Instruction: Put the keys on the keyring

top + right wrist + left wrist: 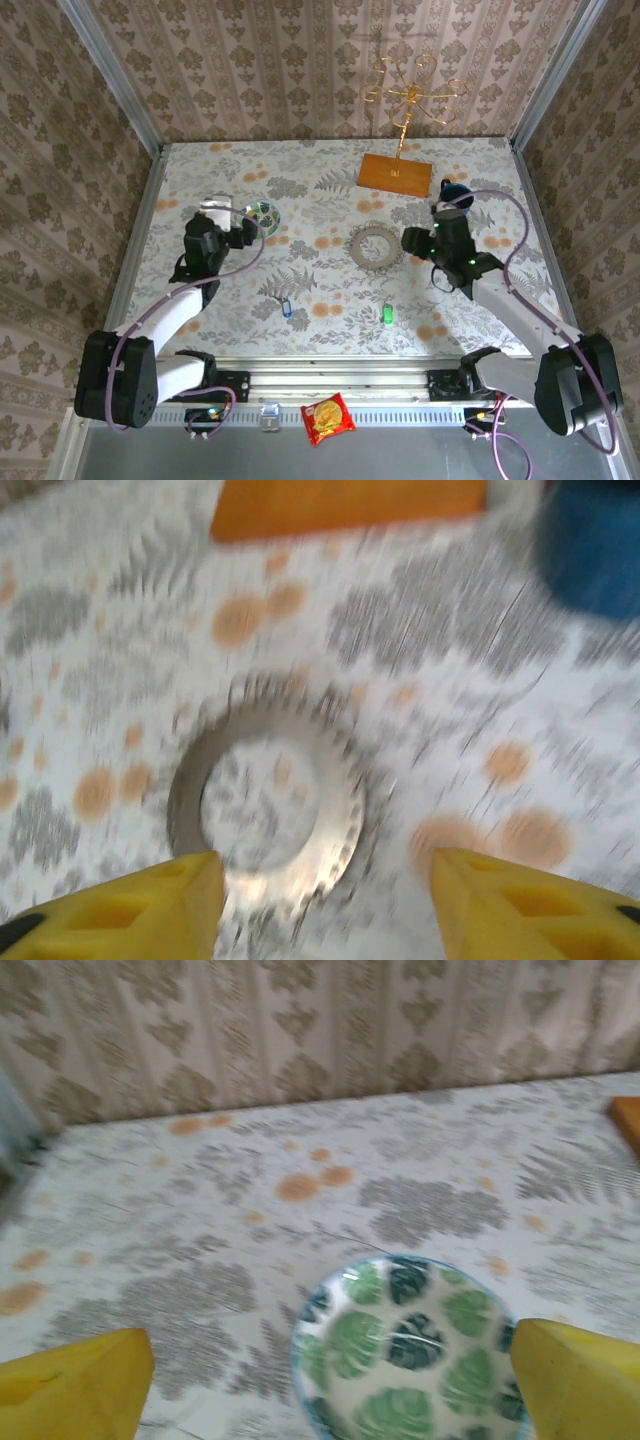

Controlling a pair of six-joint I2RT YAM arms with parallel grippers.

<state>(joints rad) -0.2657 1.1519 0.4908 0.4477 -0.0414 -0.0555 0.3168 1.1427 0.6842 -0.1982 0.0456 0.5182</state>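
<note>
The keyring (376, 247) lies flat on the flowered table (470, 160), a little right of the middle. The right gripper (411, 243) hangs just beside it on its right edge, pointing at it. From the right wrist camera the picture is smeared, but the keyring (350, 805) can be seen on the cloth just ahead of the right gripper (325, 910). It lies in the gap between the two yellow fingers (120, 915), closer to the finger on the left of that picture. Those jaws stand apart with nothing in them. No fingertip touches the rim.

The two keys are well apart from both grippers, down near the front edge of the table. The blue key (287, 308) lies left of centre and the green key (388, 315) lies below the keyring. Neither key touches the keyring, and they lie apart from each other.

The left gripper (243, 228) is over on the left side of the table, next to a small green-leafed bowl (263, 214). In the left wrist view the bowl (400, 1340) sits on the table between the widely parted fingers (75, 1390) of the left gripper (330, 1390), which grip nothing.

At the back stands an orange board (394, 174) with a gold wire stand (410, 90) rising from it. A dark blue object (455, 190) sits near the right arm.
</note>
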